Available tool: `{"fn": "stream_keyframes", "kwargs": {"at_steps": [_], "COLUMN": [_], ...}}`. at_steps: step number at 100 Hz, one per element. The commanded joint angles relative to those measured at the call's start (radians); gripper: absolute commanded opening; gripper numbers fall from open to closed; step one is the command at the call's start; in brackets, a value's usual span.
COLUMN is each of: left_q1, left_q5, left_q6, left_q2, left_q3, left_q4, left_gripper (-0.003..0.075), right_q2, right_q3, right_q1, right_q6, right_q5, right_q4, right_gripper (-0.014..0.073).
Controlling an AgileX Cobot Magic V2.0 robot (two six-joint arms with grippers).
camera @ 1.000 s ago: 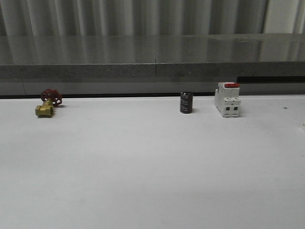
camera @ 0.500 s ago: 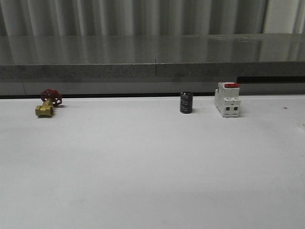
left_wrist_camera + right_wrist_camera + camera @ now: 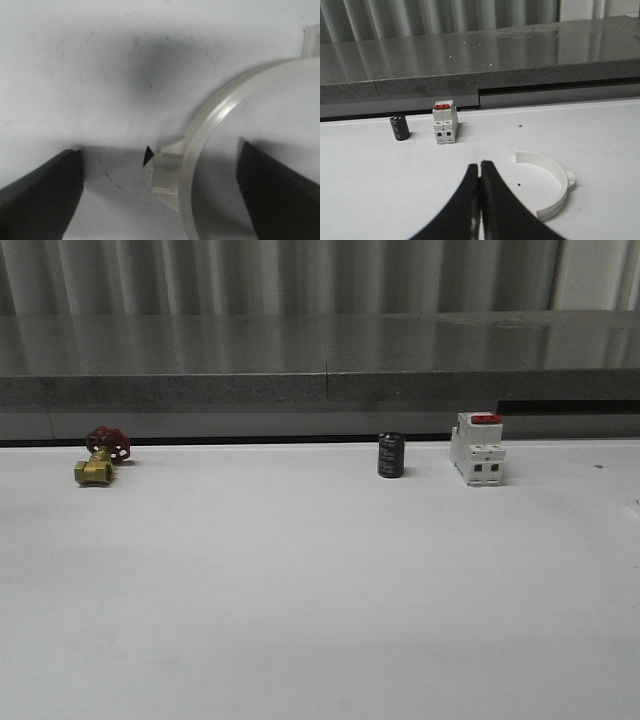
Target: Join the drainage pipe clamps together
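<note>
In the left wrist view a white half-ring drainage pipe clamp (image 3: 210,125) lies flat on the white table, its small outer tab (image 3: 167,172) showing. My left gripper (image 3: 160,192) is open, its two black fingers (image 3: 42,195) on either side of the clamp's band. In the right wrist view the other white half-ring clamp (image 3: 547,185) lies on the table just beside my right gripper (image 3: 480,167). That gripper is shut, with nothing between its black fingers (image 3: 462,205).
Along the table's far edge stand a brass valve with a red handwheel (image 3: 100,457), a black cylinder (image 3: 390,455) and a white boxy switch with a red top (image 3: 477,448). A grey ledge (image 3: 320,370) runs behind them. The cylinder (image 3: 399,128) and switch (image 3: 444,122) lie ahead of the right gripper.
</note>
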Motion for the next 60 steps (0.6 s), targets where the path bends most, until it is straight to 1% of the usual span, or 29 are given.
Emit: {"fn": "stream_keyframes", "kwargs": {"at_steps": [1, 2, 3, 6, 8, 13, 15, 20, 27, 30, 36, 49, 60], "left_q1": [-0.002, -0.002, -0.002, -0.002, -0.002, -0.002, -0.002, -0.002, -0.002, -0.002, -0.002, -0.005, -0.032], "left_q5": [-0.024, -0.022, -0.022, -0.022, -0.02, -0.018, -0.016, -0.012, -0.002, 0.0, 0.003, 0.029, 0.069], "left_q6": [0.002, 0.002, 0.002, 0.002, 0.002, 0.002, 0.002, 0.002, 0.002, 0.002, 0.002, 0.002, -0.019], "left_q2": [-0.054, -0.054, -0.054, -0.054, -0.054, -0.054, -0.054, -0.055, -0.062, -0.067, -0.078, -0.133, -0.198], "left_q3": [-0.027, -0.027, -0.027, -0.027, -0.027, -0.027, -0.027, -0.027, -0.027, -0.027, -0.027, -0.027, -0.027], "left_q4": [-0.008, -0.008, -0.008, -0.008, -0.008, -0.008, -0.008, -0.008, -0.008, -0.008, -0.013, -0.079, -0.088], "left_gripper": [0.0467, 0.0435, 0.0435, 0.0377, 0.0354, 0.0255, 0.023, 0.0135, 0.004, 0.0012, -0.0022, -0.002, -0.002], "right_q2": [-0.016, -0.016, -0.016, -0.016, -0.016, -0.016, -0.016, -0.016, -0.016, -0.016, -0.016, -0.016, -0.016], "right_q3": [-0.017, -0.017, -0.017, -0.017, -0.017, -0.017, -0.017, -0.017, -0.017, -0.017, -0.017, -0.017, -0.017], "right_q1": [0.001, 0.001, 0.001, 0.001, 0.001, 0.001, 0.001, 0.001, 0.001, 0.001, 0.001, 0.001, 0.001], "right_q6": [-0.005, -0.005, -0.005, -0.005, -0.005, -0.005, -0.005, -0.005, -0.005, -0.005, -0.005, -0.005, -0.005], "right_q5": [-0.083, -0.083, -0.083, -0.083, -0.083, -0.083, -0.083, -0.083, -0.083, -0.083, -0.083, -0.083, -0.083], "right_q4": [0.0, 0.0, 0.0, 0.0, 0.0, 0.0, 0.0, 0.0, 0.0, 0.0, 0.0, 0.0, 0.0], "right_gripper": [-0.0067, -0.0067, -0.0067, -0.0067, -0.0067, -0.0067, -0.0067, -0.0067, -0.0067, -0.0067, -0.0067, -0.0067, -0.0067]}}
